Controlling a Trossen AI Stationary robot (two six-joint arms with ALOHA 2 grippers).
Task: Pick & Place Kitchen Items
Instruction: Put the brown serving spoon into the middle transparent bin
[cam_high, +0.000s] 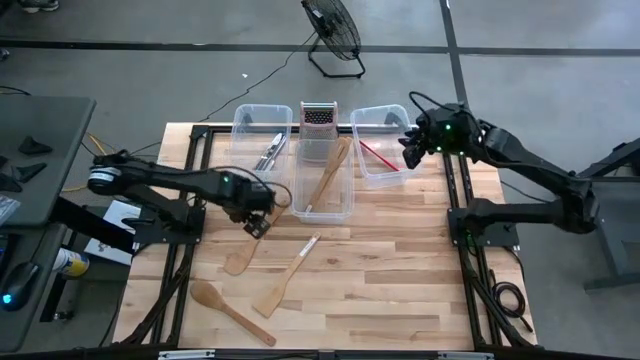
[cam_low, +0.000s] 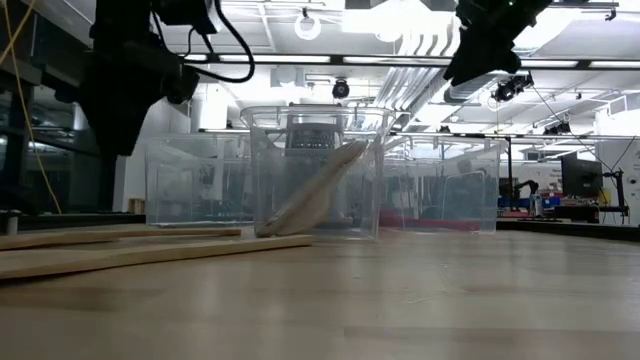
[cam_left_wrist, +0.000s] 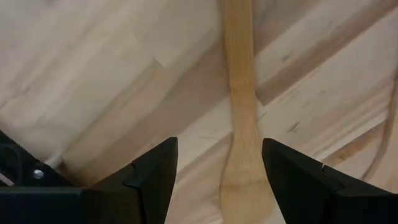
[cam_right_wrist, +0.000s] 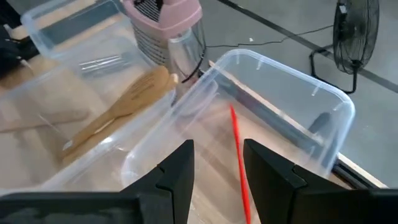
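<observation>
The left gripper (cam_left_wrist: 214, 186) is hanging with its jaws apart directly over a pale wooden spatula (cam_left_wrist: 241, 112), whose flat handle is running up the middle of the left wrist frame between the two dark fingers. That straddle looks like a line-up for a pinch across the narrow neck, where the smooth wood widens into the blade. In the high view this gripper (cam_high: 258, 224) is sitting left of centre, just above the spatula (cam_high: 240, 258) lying on the blond planked table (cam_high: 400, 280).

The right gripper (cam_right_wrist: 217, 180) is also holding its jaws apart, empty, over the right-hand clear bin (cam_right_wrist: 292, 106), where a thin red stick (cam_right_wrist: 239, 162) is lying on the glossy plastic floor; likely a release has just happened there, or a retreat is due.

Two more wooden pieces are waiting at lower centre: a turner (cam_high: 285, 285) and a round-bowled spoon (cam_high: 228, 310). The middle bin (cam_high: 322, 190) is already holding wooden utensils leaning against its wall, the left bin (cam_high: 262, 128) is holding shiny metal cutlery (cam_high: 271, 150), and the perforated steel grater (cam_high: 319, 118) is standing upright behind them.
</observation>
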